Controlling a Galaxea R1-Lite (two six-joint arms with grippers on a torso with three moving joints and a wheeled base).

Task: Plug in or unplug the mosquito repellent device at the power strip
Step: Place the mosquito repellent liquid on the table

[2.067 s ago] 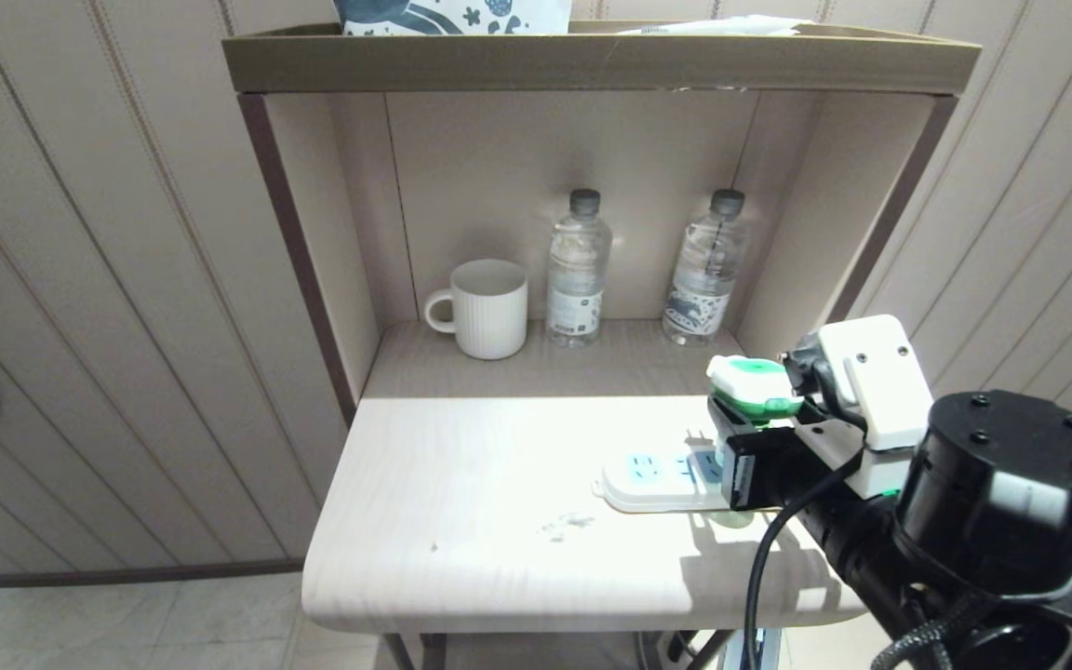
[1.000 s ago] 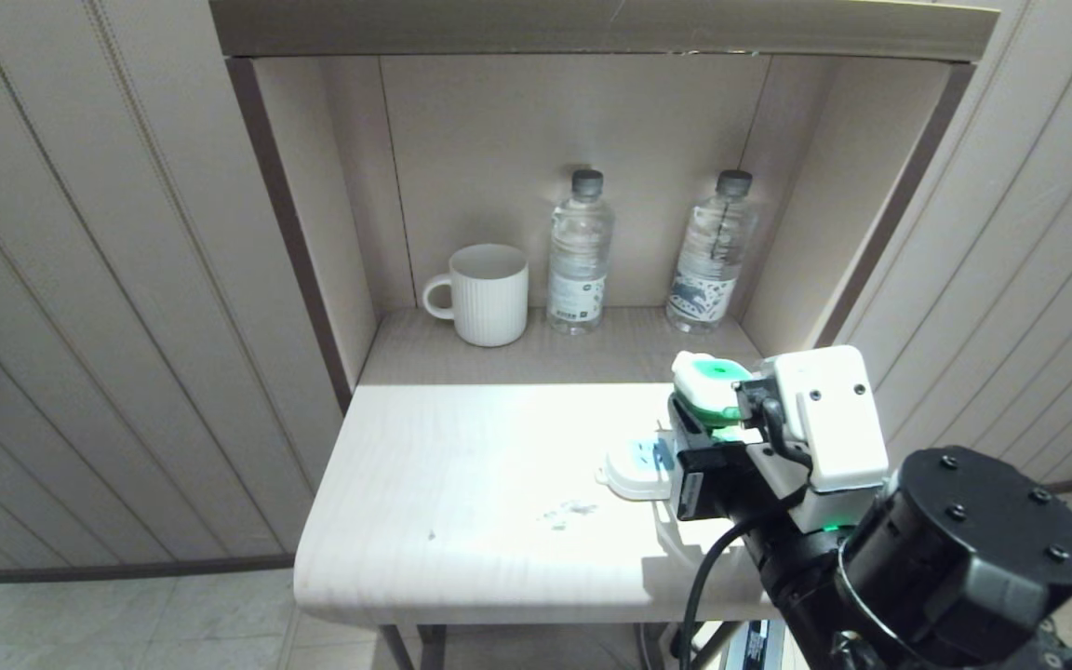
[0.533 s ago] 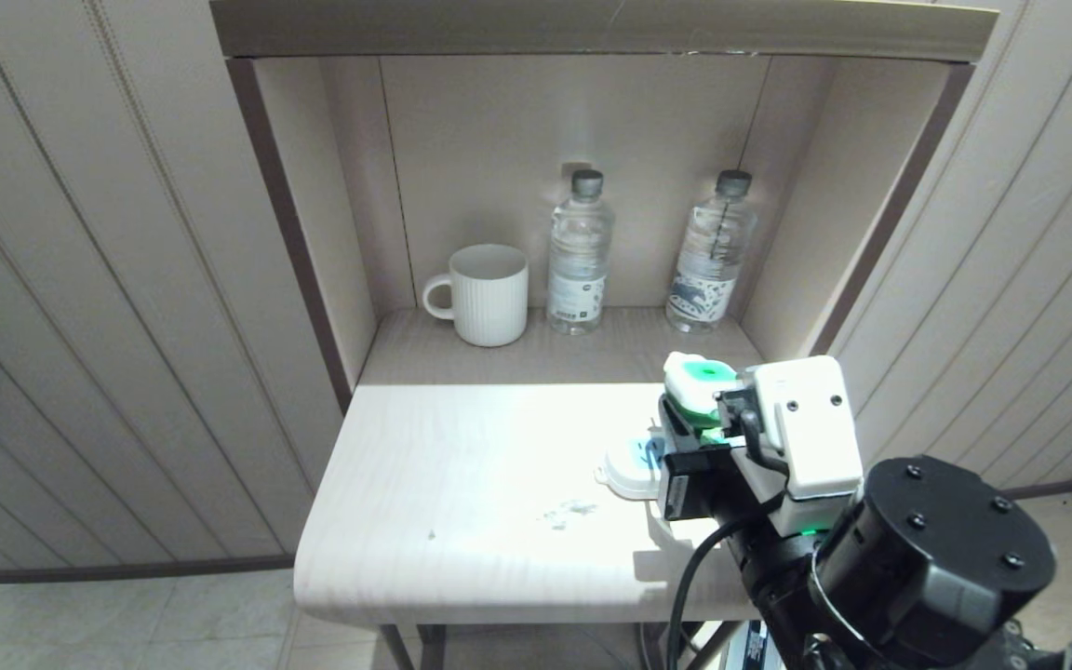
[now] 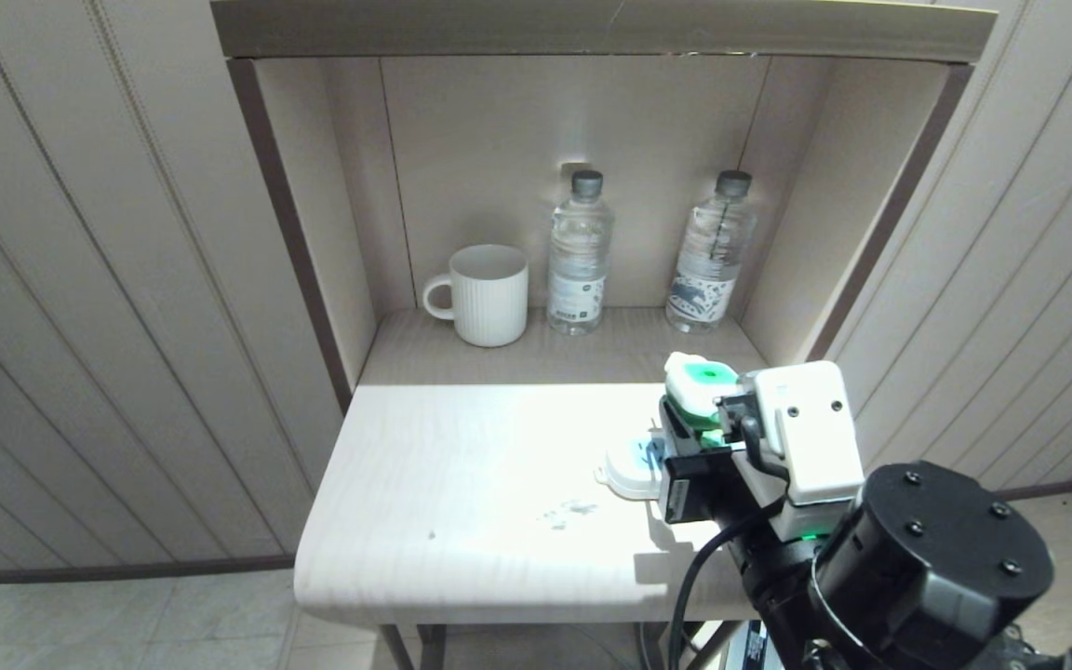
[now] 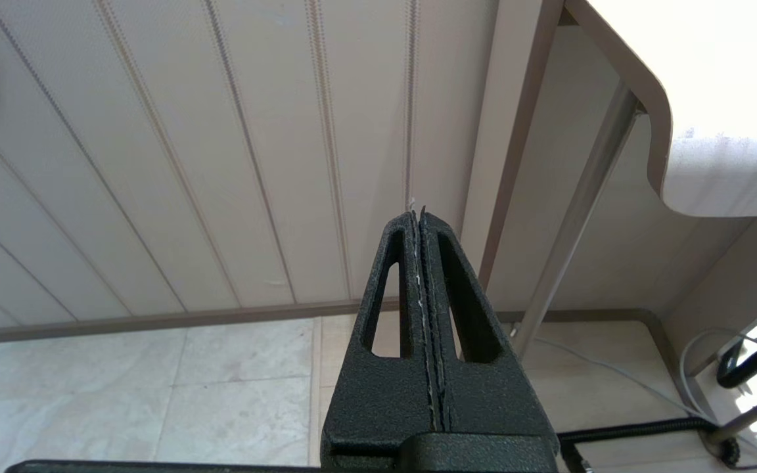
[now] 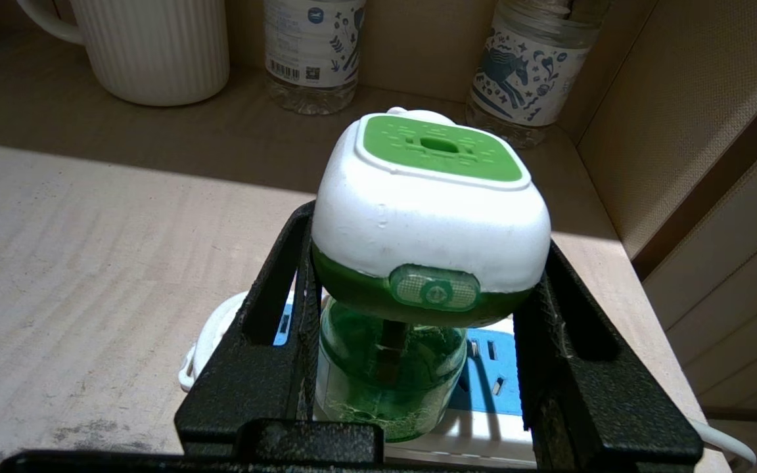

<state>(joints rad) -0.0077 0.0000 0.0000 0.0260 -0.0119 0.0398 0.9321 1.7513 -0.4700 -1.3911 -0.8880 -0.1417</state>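
Pale wood-grain table (image 4: 462,484): flat matte top with rounded corners, dull smudges near its front; it runs back into a boxy alcove.
Right gripper (image 6: 421,289): black, grainy cast fingers (image 6: 273,328) with slotted cut-outs, clamped on either side of the mosquito repellent device; in the head view it stands at about 4 o'clock on the tabletop.
Left gripper (image 5: 421,220): same rough black fingers, pressed flat together with nothing between, hanging off the table's edge above a tiled floor (image 5: 155,387).
Water bottles: two clear ribbed plastic ones with grey caps, at 12 o'clock (image 4: 578,256) and 1 o'clock (image 4: 711,256) against the alcove's back wall.
Mug (image 4: 485,293): white, fluted sides, loop handle, at 11 o'clock.
Power strip (image 6: 483,420): smooth white oblong with bluish socket faces, lying directly under the device.
Mosquito repellent device (image 6: 428,210): glossy white rounded-square head, dimpled green top, oval translucent button; translucent green bottle beneath, upright over the strip; whether its pins are seated cannot be told.
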